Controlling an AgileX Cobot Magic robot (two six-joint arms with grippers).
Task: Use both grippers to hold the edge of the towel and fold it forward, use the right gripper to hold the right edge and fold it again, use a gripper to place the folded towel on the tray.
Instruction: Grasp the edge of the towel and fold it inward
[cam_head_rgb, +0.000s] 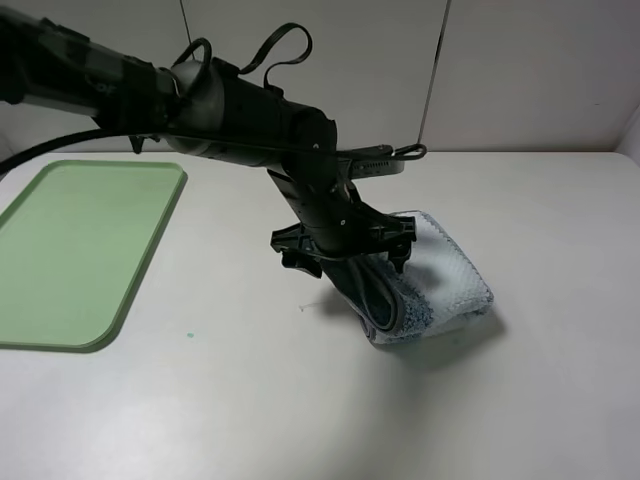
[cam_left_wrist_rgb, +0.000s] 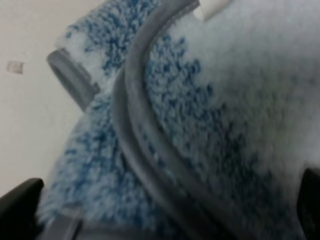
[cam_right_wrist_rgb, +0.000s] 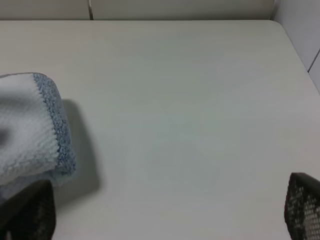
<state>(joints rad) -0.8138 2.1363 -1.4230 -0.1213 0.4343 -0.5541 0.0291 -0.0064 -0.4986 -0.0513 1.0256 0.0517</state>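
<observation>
Pale grey worktop (cam_head_rgb: 250, 400) runs to a white wall. On it, right of centre, the towel (cam_head_rgb: 450, 285) lies folded into a thick bundle, fluffy blue-grey and white, its grey hem (cam_left_wrist_rgb: 150, 165) curving across. Left claw (cam_head_rgb: 345, 255) straddles it, jaws apart. Right claw (cam_right_wrist_rgb: 165, 220) hangs spread beside it. Green tray (cam_head_rgb: 80, 250) sits well apart, far left.

The left arm (cam_head_rgb: 240, 110) is bulky and black, its rounded housing glossy; black cables (cam_head_rgb: 275, 45) loop above it; a strap wraps the forearm; the left gripper (cam_head_rgb: 345, 245) has black fingers on a crossbar with small pale screws.
</observation>
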